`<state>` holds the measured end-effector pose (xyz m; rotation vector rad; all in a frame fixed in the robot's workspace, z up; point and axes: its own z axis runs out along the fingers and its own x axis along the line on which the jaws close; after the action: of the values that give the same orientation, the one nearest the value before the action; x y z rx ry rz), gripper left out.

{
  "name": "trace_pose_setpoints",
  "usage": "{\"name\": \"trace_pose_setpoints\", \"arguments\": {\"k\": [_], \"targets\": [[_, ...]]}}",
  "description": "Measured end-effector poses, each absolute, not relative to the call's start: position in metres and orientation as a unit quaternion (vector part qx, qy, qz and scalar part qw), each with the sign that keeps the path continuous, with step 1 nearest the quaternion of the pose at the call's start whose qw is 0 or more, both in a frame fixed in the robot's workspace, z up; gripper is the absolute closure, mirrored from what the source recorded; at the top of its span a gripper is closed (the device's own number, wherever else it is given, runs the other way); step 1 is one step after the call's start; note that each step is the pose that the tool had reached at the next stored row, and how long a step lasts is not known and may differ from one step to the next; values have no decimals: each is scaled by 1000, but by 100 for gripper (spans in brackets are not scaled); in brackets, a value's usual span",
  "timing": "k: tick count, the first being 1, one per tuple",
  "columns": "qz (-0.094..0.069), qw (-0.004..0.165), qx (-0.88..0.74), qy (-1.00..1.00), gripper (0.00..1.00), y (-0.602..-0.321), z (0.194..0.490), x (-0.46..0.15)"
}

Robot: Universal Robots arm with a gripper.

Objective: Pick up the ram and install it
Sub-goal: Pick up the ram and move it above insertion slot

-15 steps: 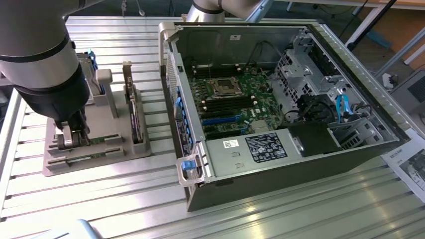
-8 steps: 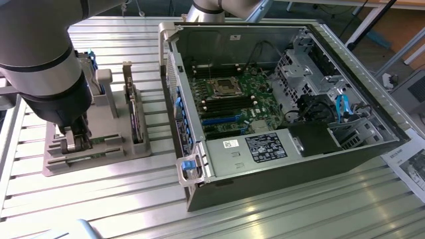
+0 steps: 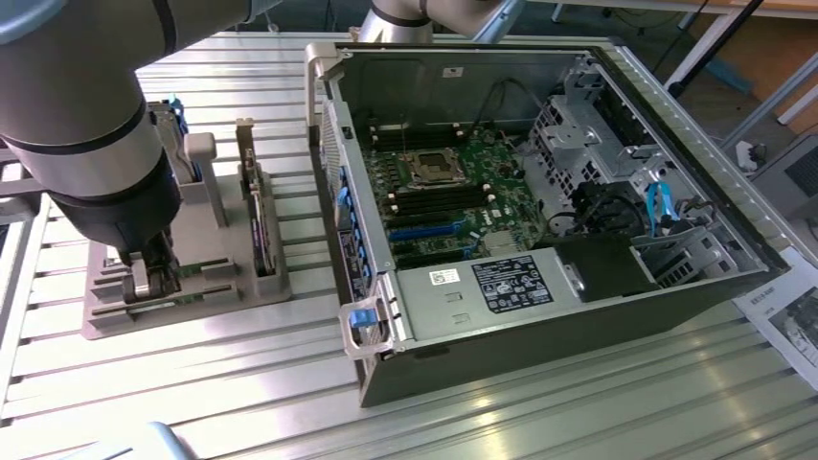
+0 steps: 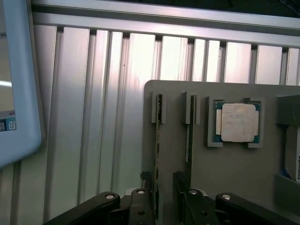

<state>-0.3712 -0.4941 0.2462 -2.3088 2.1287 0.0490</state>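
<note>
Two rams stand on edge in slots of the grey holder (image 4: 220, 187). The nearer-to-edge ram (image 4: 158, 150) runs down between my two black fingers, and the second ram (image 4: 189, 140) lies beside the other finger (image 4: 187, 204). My gripper (image 4: 161, 208) is open and straddles the first ram; I cannot tell whether a pad touches it. In the exterior view my gripper (image 3: 153, 278) hangs low over the holder (image 3: 192, 311) at the exterior view's left, and the arm hides most of the rams.
A square silver processor (image 4: 238, 122) sits in its own pocket of the holder. A dark expansion card (image 3: 260, 225) stands upright in the holder. The open computer case (image 3: 537, 316) with its motherboard (image 3: 442, 192) lies to the exterior view's right. A light-blue-rimmed device (image 4: 21, 93) lies beside the holder.
</note>
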Motion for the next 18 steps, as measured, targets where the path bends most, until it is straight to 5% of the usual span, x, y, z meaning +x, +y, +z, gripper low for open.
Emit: {"name": "trace_pose_setpoints", "arguments": {"k": [18], "targets": [[16, 0, -735, 678, 69, -496, 219, -371]]}}
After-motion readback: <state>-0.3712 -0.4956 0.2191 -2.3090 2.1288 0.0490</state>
